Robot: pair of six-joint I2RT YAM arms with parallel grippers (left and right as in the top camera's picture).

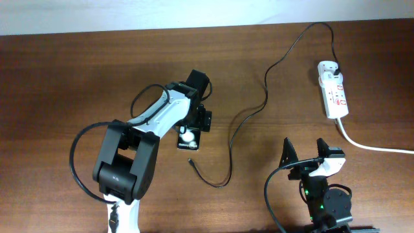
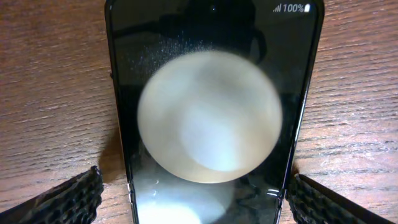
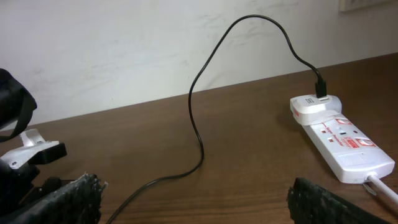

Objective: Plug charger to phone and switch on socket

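Observation:
The phone point(image 1: 187, 138) lies flat on the wooden table, screen up, with white round spots. In the left wrist view the phone point(image 2: 211, 118) fills the space between my fingers. My left gripper point(image 1: 194, 126) point(image 2: 196, 196) is open and straddles the phone's lower end, with a small gap on each side. The charger cable point(image 1: 264, 97) runs from its plug in the socket strip point(image 1: 334, 90) to a loose connector tip point(image 1: 191, 162) just in front of the phone. My right gripper point(image 1: 304, 154) point(image 3: 199, 202) is open and empty, held well above the table. It faces the cable point(image 3: 198, 124) and the strip point(image 3: 342, 140).
The strip's thick white cord point(image 1: 372, 146) runs off the right edge. The cable loops high towards the back wall point(image 1: 317, 26). The left arm's body point(image 1: 129, 162) covers the front left of the table and shows at the left of the right wrist view point(image 3: 18, 149).

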